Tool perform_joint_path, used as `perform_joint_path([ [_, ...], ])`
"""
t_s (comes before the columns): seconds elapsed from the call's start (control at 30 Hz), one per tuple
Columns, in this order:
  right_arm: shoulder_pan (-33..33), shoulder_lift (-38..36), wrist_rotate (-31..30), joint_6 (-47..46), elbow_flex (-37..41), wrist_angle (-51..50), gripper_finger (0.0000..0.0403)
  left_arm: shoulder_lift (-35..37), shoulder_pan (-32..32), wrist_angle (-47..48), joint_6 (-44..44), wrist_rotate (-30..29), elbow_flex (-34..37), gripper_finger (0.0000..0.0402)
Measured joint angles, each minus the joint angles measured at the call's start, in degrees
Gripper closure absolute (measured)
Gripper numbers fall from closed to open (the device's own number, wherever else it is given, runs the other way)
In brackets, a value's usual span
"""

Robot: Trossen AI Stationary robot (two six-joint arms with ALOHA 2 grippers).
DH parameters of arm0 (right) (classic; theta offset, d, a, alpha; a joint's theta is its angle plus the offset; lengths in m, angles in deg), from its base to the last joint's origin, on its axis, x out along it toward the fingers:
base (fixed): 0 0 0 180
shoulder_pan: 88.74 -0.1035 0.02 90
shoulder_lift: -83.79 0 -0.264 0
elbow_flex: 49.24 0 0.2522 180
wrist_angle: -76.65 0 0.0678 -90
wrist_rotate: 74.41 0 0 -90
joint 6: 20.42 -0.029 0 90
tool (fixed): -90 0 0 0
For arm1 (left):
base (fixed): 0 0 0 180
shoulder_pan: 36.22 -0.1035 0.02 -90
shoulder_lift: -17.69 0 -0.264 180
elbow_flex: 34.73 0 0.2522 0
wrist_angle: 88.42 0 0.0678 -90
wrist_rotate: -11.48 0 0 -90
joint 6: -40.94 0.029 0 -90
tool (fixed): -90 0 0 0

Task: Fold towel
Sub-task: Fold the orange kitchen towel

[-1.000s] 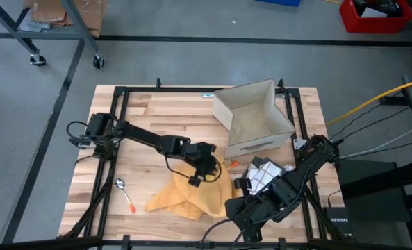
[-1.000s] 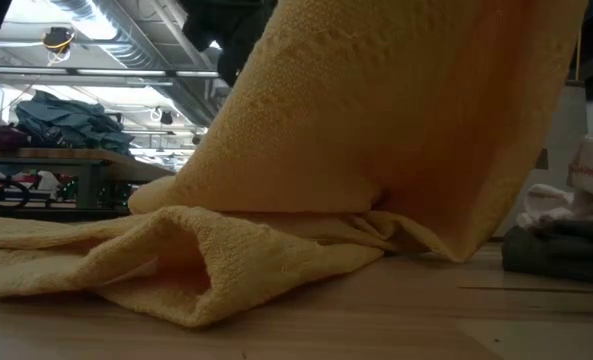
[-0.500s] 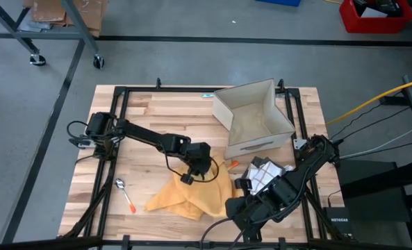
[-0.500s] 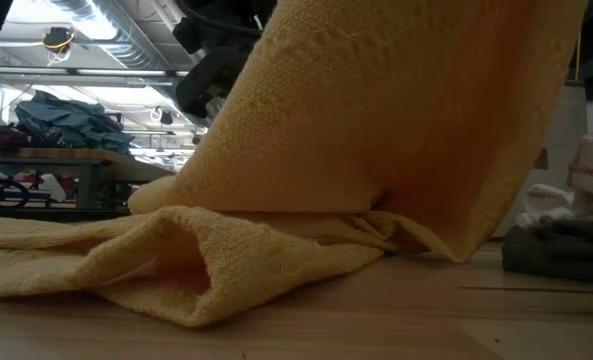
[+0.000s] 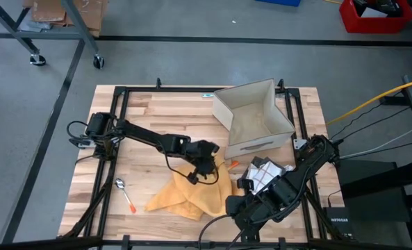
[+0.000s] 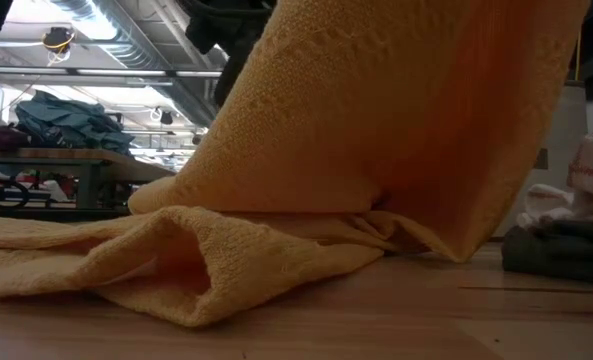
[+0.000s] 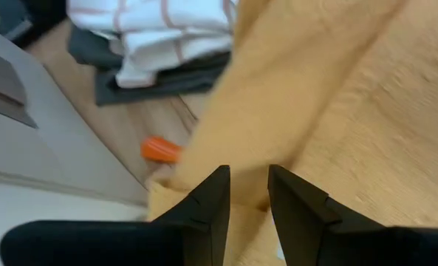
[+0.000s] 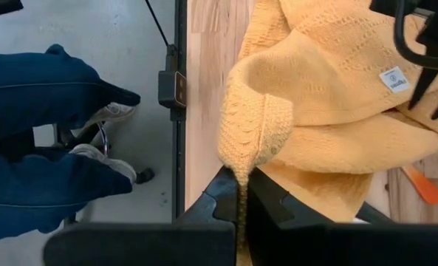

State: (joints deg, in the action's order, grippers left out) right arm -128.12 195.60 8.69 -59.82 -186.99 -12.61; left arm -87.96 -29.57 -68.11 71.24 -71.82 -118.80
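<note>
The yellow towel (image 5: 188, 194) lies crumpled on the wooden table near its front edge; one part rises steeply in the low view (image 6: 376, 150). My left gripper (image 5: 207, 169) is at the towel's far side, its two fingers part-open above the cloth (image 7: 248, 199). My right gripper (image 5: 235, 207) hangs over the towel's right end, shut on a raised edge (image 8: 241, 203). A white label (image 8: 396, 80) shows on the towel. My left gripper has nothing between its two fingers, over the towel's far edge (image 7: 250, 174). The fingers slant down from the table's left. The cloth below them rests on the table. My right gripper pinches a thin edge of the towel (image 8: 241, 183) between its shut fingers, from above, slanting down. That end is lifted, and the cloth falls away in a bunched hump (image 8: 255, 111) to the rest on the table.
An open pale box (image 5: 254, 118) stands at the far right. A pile of folded cloths (image 5: 265, 173) and a small orange thing (image 5: 231, 164) lie just right of the towel. A spoon (image 5: 120, 183) lies at the left. A person's legs (image 8: 41, 133) stand by the table's edge.
My left gripper has rolled about its own axis while staying at the towel's far edge. The towel keeps its shape, and my right gripper holds its end up as before.
</note>
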Motion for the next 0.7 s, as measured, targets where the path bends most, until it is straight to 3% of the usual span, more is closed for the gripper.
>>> perform_joint_path([
  [0.27, 0.0, 0.0, 0.02, 0.05, 0.0, 0.0, 0.0393, 0.0, 0.0, -3.19, -0.43, -1.36, 0.0, 0.0315],
  [0.53, 0.0, 0.0, 0.07, 0.22, 0.0, 0.0, 0.0393, 0.0, 0.12, -3.0, -9.71, -6.83, 0.0, 0.0315],
  [0.7, 0.0, 0.0, 0.08, 0.31, 0.0, -0.02, 0.0393, -0.02, 0.28, -2.19, -14.23, -7.0, 0.0, 0.0315],
])
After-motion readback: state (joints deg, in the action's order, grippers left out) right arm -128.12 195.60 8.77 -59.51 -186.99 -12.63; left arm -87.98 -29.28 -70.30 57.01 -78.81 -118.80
